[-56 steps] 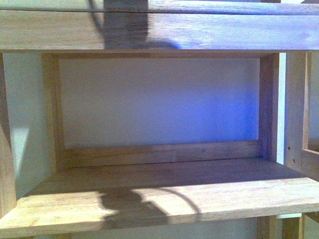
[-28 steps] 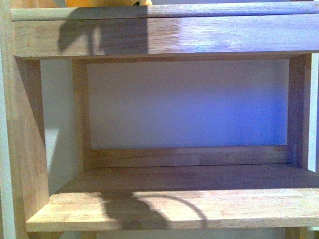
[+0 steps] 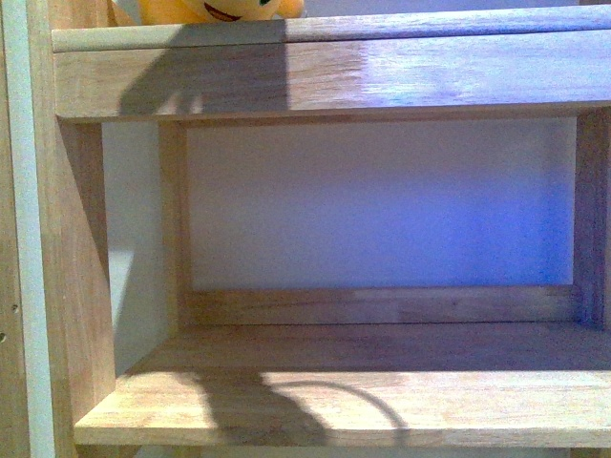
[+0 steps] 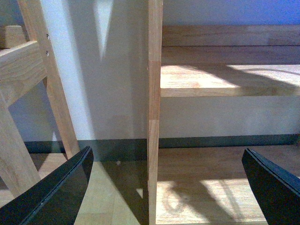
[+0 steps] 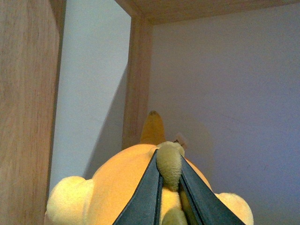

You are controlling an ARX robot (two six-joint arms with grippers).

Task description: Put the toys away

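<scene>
The orange-yellow plush animal [image 3: 212, 10] shows at the top left of the front view, above the upper wooden shelf board [image 3: 382, 72]; only its lower part is in frame. In the right wrist view my right gripper [image 5: 169, 161] is shut on an olive-brown patch of the plush animal [image 5: 117, 187], inside a shelf compartment near its side post. My left gripper [image 4: 166, 180] is open and empty, its dark fingers [image 4: 56, 192] spread on either side of a vertical wooden post [image 4: 153, 112], low by the floor. Neither gripper shows in the front view.
A wooden shelf unit fills the front view, with an open compartment [image 3: 382, 205] backed by a pale wall and a lower board [image 3: 344, 401] in sunlight. A side panel [image 3: 67, 248] stands at the left. The left wrist view shows a slanted wooden frame [image 4: 28, 93].
The front view has shifted: the shelf has slid right and down in frame, and the plush animal has come into sight above the upper board.
</scene>
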